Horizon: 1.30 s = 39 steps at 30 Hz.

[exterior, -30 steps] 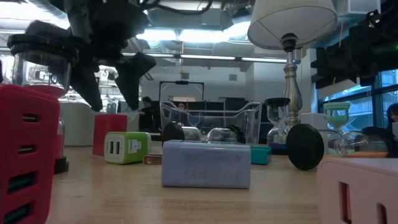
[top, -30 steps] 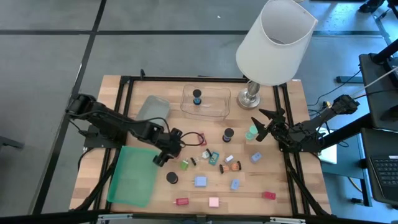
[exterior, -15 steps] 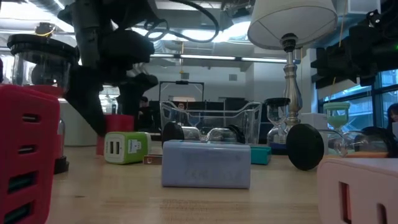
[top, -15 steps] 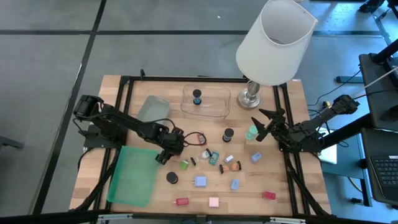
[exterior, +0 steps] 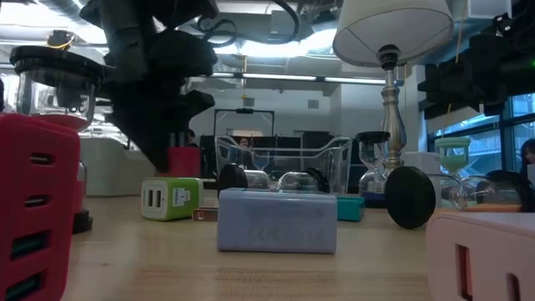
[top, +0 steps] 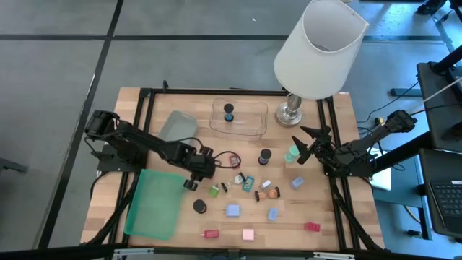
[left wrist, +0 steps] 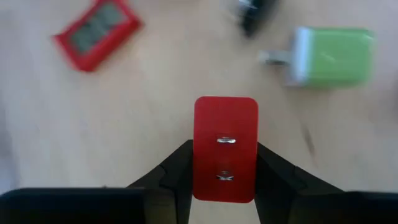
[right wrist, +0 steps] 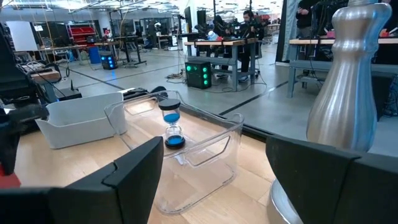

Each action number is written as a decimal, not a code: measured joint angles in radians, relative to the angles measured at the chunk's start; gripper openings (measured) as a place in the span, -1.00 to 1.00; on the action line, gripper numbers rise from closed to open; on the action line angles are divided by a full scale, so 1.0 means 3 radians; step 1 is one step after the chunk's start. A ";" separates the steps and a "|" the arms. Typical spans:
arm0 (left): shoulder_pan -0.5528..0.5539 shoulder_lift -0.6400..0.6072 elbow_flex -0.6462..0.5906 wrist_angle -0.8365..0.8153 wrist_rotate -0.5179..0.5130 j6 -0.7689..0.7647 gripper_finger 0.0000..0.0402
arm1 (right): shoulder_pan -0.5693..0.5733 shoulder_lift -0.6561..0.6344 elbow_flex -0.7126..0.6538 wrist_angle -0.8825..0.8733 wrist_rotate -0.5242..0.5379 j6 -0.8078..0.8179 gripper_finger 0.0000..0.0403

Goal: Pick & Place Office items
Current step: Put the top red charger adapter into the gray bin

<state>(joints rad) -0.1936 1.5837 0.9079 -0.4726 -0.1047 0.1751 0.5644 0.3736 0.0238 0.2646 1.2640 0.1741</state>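
Left pincer (left wrist: pixel 224 163): clamped a red charger block (left wrist: pixel 225 148), lifted over the counter (left wrist: pixel 124 124).
Green charger (left wrist: pixel 329 56): lay just beyond it.
Right pincer (top: pixel 302 146): spread wide, idle beside the lamp (top: pixel 292 110).

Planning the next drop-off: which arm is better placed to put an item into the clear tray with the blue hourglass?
Probably the left. Its gripper is already shut on a red charger block, while the right gripper waits open and empty near the lamp base, although closer to the clear tray.
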 joint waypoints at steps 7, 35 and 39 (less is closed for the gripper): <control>0.0000 -0.0167 0.0330 -0.0090 -0.0775 -0.0388 -0.41 | 0.0000 0.0000 0.0000 0.0000 0.0000 0.0000 0.43; 0.1477 -0.1691 -0.0280 -0.1300 -0.1182 -0.1473 -0.39 | 0.0000 0.0000 0.0000 0.0001 0.0000 0.0000 0.43; 0.1692 -0.1689 -0.0594 -0.0998 -0.1042 -0.1501 -0.39 | 0.0001 -0.0001 0.0000 0.0001 0.0000 0.0000 0.43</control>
<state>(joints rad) 0.3140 1.0769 0.7296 -0.7721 -0.4172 -0.2752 0.5645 0.3733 0.0238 0.2649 1.2640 0.1741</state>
